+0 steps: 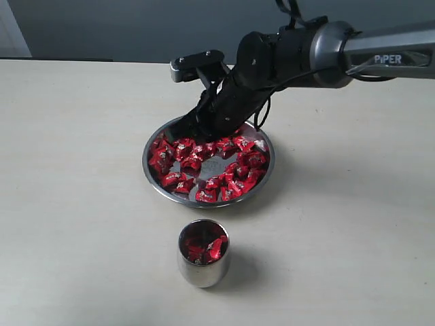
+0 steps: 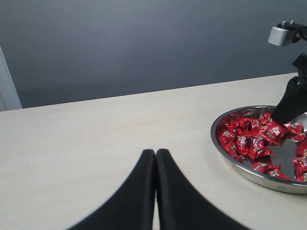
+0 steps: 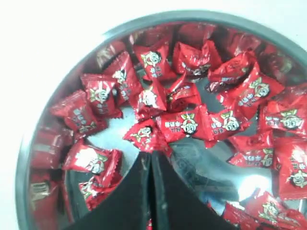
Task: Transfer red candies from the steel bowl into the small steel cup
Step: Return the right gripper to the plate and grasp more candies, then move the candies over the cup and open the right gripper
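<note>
Since the black right gripper (image 3: 150,157) sits fully closed against shiny red wrapped candies (image 3: 184,125) at frame centre, it may lift away empty.

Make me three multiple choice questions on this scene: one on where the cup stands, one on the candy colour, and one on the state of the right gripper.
1. Where is the small steel cup relative to the steel bowl?
A. Inside it.
B. On the table, apart from it.
C. Upside down on its rim.

2. What colour are the wrappers of the candies?
A. Red.
B. Blue.
C. Green.

3. How is the right gripper?
A. Wide open over the cup.
B. Out of sight.
C. Shut, tip down above the candies in the bowl.

Answers:
1 B: the exterior view shows bare table between cup and bowl.
2 A: every wrapper is shiny red.
3 C: the right wrist view shows its fingers pressed together well above the bowl's floor.
</note>
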Tool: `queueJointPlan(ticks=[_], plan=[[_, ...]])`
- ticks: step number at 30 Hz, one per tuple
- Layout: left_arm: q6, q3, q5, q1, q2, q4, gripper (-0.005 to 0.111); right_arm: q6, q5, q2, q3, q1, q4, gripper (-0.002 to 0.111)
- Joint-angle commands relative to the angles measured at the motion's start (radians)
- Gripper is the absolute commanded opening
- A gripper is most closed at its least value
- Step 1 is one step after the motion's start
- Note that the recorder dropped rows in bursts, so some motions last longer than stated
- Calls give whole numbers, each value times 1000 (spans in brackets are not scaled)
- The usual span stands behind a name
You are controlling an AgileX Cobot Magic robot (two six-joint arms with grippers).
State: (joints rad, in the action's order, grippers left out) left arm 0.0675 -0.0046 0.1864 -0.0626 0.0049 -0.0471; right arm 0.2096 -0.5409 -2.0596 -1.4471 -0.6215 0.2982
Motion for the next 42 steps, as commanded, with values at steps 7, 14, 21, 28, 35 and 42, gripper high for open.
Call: queueJointPlan(ticks=[7,14,21,28,35,42], plan=[[1,5,-6,1,-5,0,2,34,-53,44,-4,4,-35,-1],[1,5,-6,1,-5,0,2,34,-182,184,-4,2,-35,-1],[1,5,-6,1,-5,0,2,34,-309,381,8,-64,-35,-1],[1,5,-6,1,-5,0,2,34,-291,581,268,-169,-2,-1],[1,5,-6,1,-5,0,2,34,-102,590,470,-180,51,-1],[1,5,-6,1,-5,0,2,34,-122,583,470,-180,78,-1]])
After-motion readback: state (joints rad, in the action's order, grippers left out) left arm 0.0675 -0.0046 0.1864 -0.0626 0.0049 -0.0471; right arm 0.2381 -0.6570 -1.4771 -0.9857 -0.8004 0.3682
